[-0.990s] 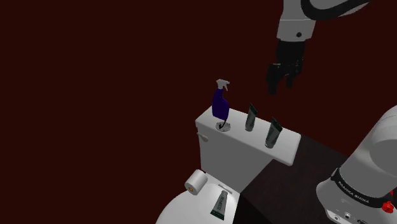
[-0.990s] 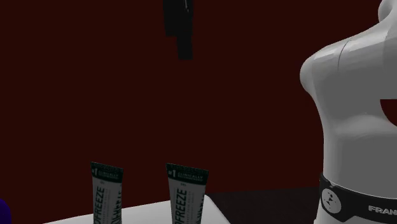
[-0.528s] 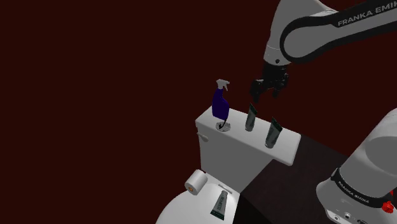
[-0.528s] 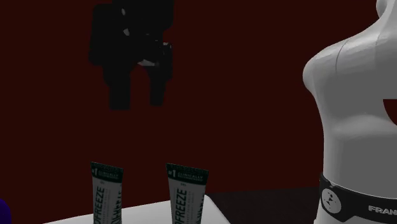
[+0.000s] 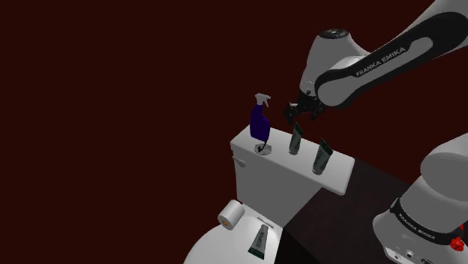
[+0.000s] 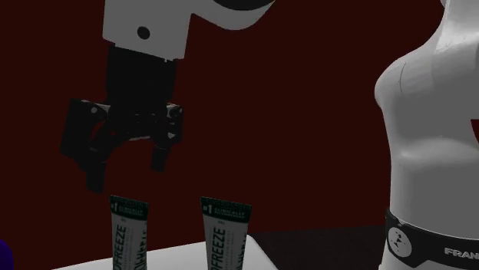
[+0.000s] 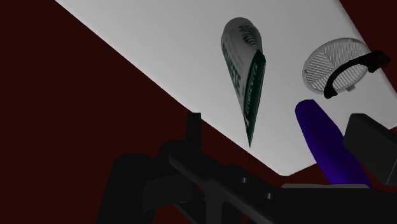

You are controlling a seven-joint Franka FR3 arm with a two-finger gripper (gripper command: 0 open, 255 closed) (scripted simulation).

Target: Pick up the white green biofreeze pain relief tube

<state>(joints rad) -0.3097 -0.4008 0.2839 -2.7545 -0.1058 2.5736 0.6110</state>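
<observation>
Black gripper (image 6: 127, 170) hangs with its fingers (image 6: 95, 172) spread wide and nothing between them. It sits just above the crimped green top of the tube (image 6: 127, 234); I cannot tell whether a fingertip brushes it.

That tube, white with a dark green band, stands upright near the middle of the tank (image 5: 300, 180) top. A second tube (image 6: 223, 234) stands apart from it, towards the second exterior view's right, near the tank's end. Open tank top lies between the two.

On the shoulder view's left of the tube, a blue bottle (image 5: 259, 121) stands close by, beside the round flush button (image 5: 264, 149). The dark red wall (image 5: 112, 90) rises beyond the tank.

Nearer and lower, a third tube (image 5: 259, 240) lies flat on the toilet lid (image 5: 217, 247), with a paper roll (image 5: 232, 214) on the lid too, at its edge.

Half a second ago the gripper was higher and further to the second exterior view's right. It has since come down and across, over the tube. The tubes and bottle have not moved.
</observation>
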